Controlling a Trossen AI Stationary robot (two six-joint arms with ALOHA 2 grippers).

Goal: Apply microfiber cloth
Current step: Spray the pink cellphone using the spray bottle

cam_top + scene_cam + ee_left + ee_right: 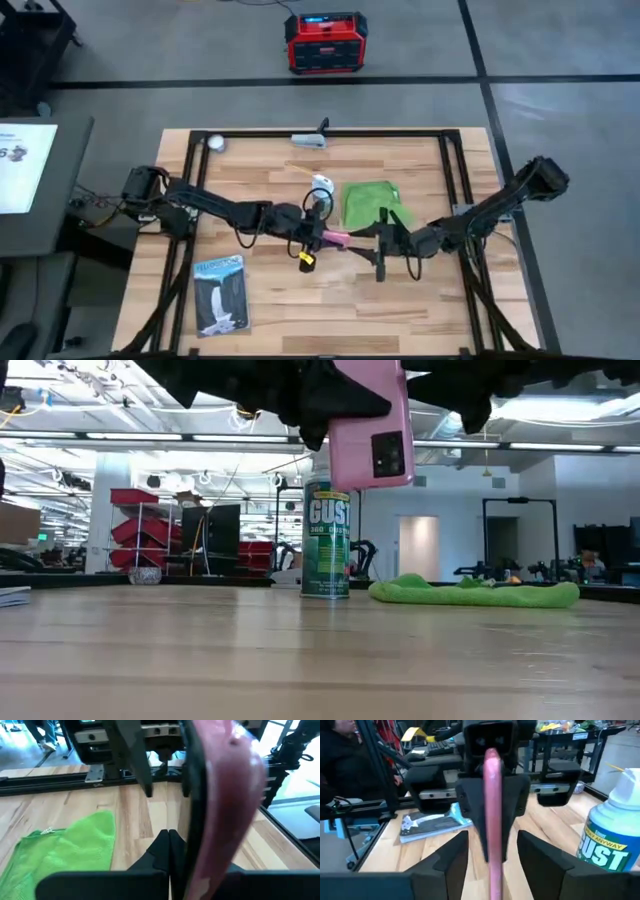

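The green microfiber cloth (372,200) lies flat on the table toward the far right, also seen as the cloth (475,592) and the cloth (65,850); no gripper touches it. A pink phone (370,425) is held above the table's middle with my left gripper (322,235) shut on it. My right gripper (492,837) comes in from the right, open. Its two fingers stand on either side of the phone's edge (492,875) with a gap on each side. My left gripper pinches the phone's two flat faces between its fingers (470,810), with the pink edge (492,762) showing between them. The fingers come about level from the table's left. The phone stands on edge, its camera side (388,455) toward the near side, lifted clear.
A green-labelled spray can (320,185) stands upright just far of the grippers, left of the cloth. A blue-grey booklet (220,293) lies near left. A white ball (215,142) and a grey tool (310,138) sit at the far edge by the black frame (460,180).
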